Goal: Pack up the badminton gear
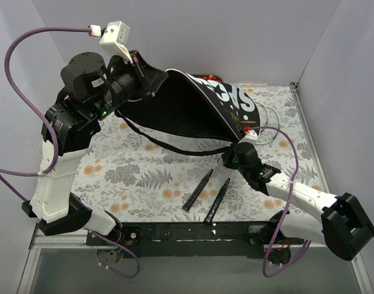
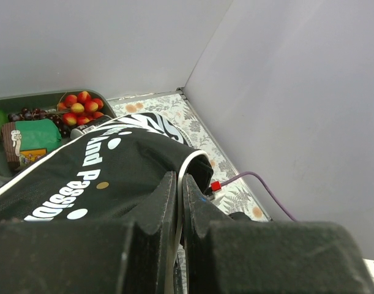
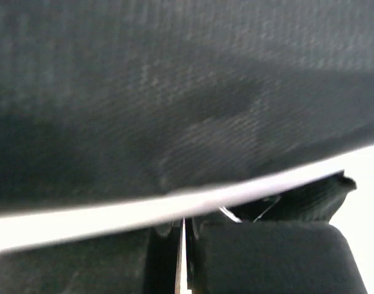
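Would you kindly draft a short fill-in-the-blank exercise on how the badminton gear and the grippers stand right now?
1. The left gripper and the right gripper are both shut on the edge of the black ____.
2. The number of black racket handles lying on the floral table is ____.
3. In the left wrist view, the colourful toy food sits in a shallow ____ by the back wall.

Missing words: cover; two; tray.

Left arm point(image 1: 58, 177), right arm point(image 1: 309, 199): white links, black joints, purple cables point(image 1: 18, 61); possibly green LED point(image 1: 104, 113).
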`<state>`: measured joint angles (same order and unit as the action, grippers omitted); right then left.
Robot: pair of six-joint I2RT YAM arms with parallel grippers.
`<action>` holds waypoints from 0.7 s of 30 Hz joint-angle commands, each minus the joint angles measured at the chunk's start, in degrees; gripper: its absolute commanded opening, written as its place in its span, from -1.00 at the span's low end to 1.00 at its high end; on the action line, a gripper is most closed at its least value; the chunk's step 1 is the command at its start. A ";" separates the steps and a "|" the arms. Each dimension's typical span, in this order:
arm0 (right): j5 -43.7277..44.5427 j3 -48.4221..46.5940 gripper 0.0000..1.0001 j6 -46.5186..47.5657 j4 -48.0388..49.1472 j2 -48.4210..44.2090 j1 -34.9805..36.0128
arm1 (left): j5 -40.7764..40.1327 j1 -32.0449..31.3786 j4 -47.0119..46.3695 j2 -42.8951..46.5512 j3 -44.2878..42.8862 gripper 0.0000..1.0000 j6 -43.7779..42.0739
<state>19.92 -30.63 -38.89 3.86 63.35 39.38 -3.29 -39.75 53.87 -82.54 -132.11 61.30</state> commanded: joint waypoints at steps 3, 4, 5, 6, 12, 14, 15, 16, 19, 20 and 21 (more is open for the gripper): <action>10.03 4.94 -0.97 -4.17 26.25 3.44 -0.09 | 0.48 0.20 -3.24 2.47 -0.87 -1.00 -0.30; 11.27 6.36 -0.97 -3.91 29.77 3.71 -0.09 | 0.48 0.20 -3.15 2.65 -0.52 -1.00 -0.39; 13.63 7.42 -0.97 -3.21 37.03 4.84 -0.09 | 0.39 0.20 -3.15 2.82 0.01 -1.00 -0.56; 14.52 8.30 -0.97 -0.68 40.49 5.63 -0.09 | -0.13 0.20 -2.98 3.43 1.49 -1.00 -0.83; 8.31 1.81 -0.97 4.62 48.96 12.67 -2.89 | -1.90 0.20 -5.87 8.97 14.32 -1.00 -2.32; 3.84 -1.09 -0.97 4.97 50.81 14.68 -4.73 | -3.04 0.20 -6.84 12.04 20.91 -1.00 -3.64; 2.68 -2.23 -0.97 5.32 50.81 15.39 -5.36 | -3.30 0.20 -7.98 13.10 22.93 -1.00 -3.99; 1.80 -3.72 -0.97 5.49 50.29 16.09 -5.97 | -3.82 0.20 -8.68 15.89 27.48 -1.00 -4.52; -2.77 -10.13 -0.97 5.41 48.80 20.57 -8.87 | -4.44 0.20 -11.93 20.39 34.18 -1.00 -5.31; -5.13 -14.59 -0.97 5.50 48.27 23.72 -10.01 | -5.05 0.20 -13.77 23.80 39.16 -1.00 -6.01; -6.11 -16.89 -0.97 5.67 47.65 25.40 -10.28 | -5.32 0.20 -14.75 25.48 41.39 -1.00 -6.10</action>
<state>20.73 -37.32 -34.89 47.51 83.22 31.42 -6.68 -39.70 48.07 -66.00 -98.96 57.41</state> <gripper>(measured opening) 0.022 0.031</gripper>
